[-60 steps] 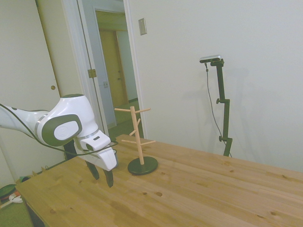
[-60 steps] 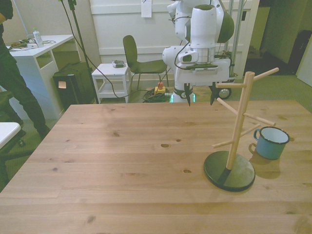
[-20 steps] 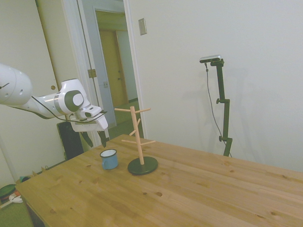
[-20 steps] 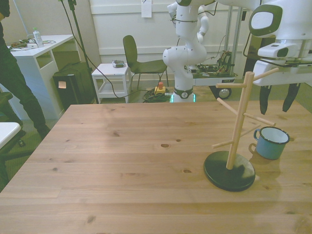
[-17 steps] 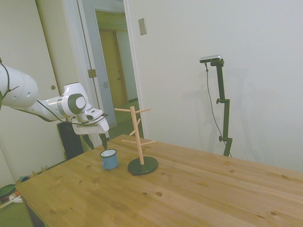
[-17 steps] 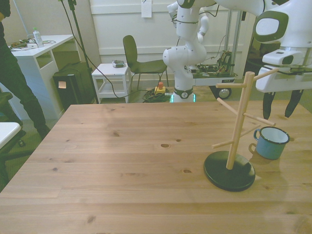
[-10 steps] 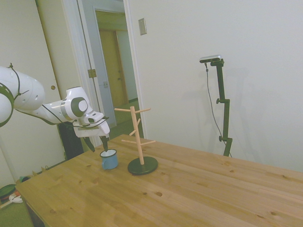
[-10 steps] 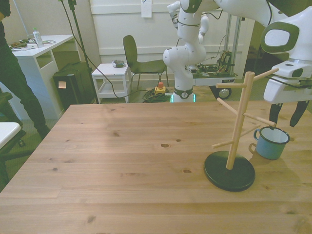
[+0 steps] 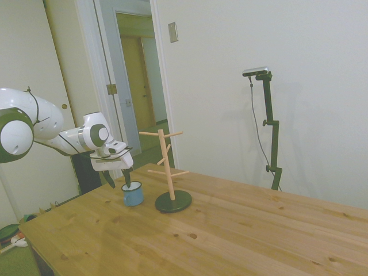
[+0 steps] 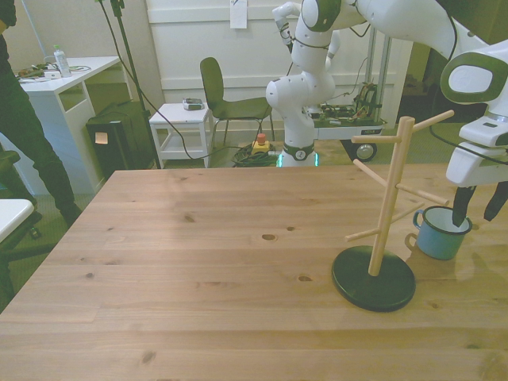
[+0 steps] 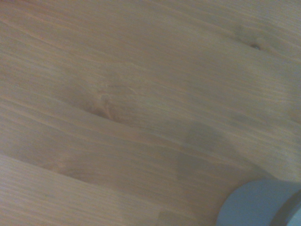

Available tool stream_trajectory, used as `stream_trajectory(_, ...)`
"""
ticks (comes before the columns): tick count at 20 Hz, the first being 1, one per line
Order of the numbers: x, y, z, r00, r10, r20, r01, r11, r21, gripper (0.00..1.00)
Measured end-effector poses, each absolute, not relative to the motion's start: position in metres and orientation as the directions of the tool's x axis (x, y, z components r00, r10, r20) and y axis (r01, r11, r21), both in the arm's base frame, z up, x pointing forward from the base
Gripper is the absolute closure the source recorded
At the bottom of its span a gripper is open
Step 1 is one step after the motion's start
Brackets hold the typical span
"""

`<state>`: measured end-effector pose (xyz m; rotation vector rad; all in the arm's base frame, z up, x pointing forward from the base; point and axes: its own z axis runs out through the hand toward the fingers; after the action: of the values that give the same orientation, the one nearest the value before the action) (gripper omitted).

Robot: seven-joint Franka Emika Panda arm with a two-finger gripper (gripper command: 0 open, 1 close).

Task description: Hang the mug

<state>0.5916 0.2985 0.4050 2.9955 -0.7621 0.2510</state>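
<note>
The light-blue mug (image 10: 439,236) stands upright on the wooden table (image 10: 206,262), just to the front view's right of the wooden peg stand (image 10: 388,208) on its dark round base (image 10: 373,279). My gripper (image 10: 477,208) is open and low over the mug's far right side. One finger (image 10: 460,209) reaches down at the rim, seemingly inside the mug, and the other hangs outside it. In the side view the mug (image 9: 133,195) sits left of the stand (image 9: 167,164), with the gripper (image 9: 118,180) right above it. The wrist view shows bare wood and a blurred blue edge of the mug (image 11: 254,207).
A person (image 10: 24,139) stands beyond the table at the front view's left, beside a white desk (image 10: 59,83). A chair (image 10: 226,99) and a small white side table (image 10: 182,119) stand behind the table. The stand's pegs (image 10: 421,193) stick out toward the mug.
The gripper has swung from the table's far middle to the front view's right and come down onto the mug, staying open. The mug and stand have not moved.
</note>
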Motion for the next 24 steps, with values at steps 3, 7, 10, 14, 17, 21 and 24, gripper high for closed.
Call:
stream_trajectory(3, 0.596, 0.303, 0.405, 0.867, -0.471, 0.164, -0.479, -0.878, 0.006, 1.00)
stream_trajectory(7, 0.596, 0.307, 0.404, 0.866, -0.472, 0.163, -0.480, -0.877, 0.009, 1.00)
stream_trajectory(10, 0.597, 0.305, 0.404, 0.865, -0.475, 0.164, -0.483, -0.876, 0.010, 1.00)
stream_trajectory(14, 0.597, 0.302, 0.405, 0.863, -0.478, 0.165, -0.486, -0.874, 0.012, 1.00)
stream_trajectory(17, 0.597, 0.297, 0.399, 0.861, -0.482, 0.162, -0.491, -0.871, 0.022, 1.00)
stream_trajectory(21, 0.597, 0.289, 0.390, 0.858, -0.489, 0.157, -0.500, -0.866, 0.032, 1.00)
stream_trajectory(24, 0.595, 0.287, 0.387, 0.858, -0.489, 0.159, -0.499, -0.866, 0.029, 1.00)
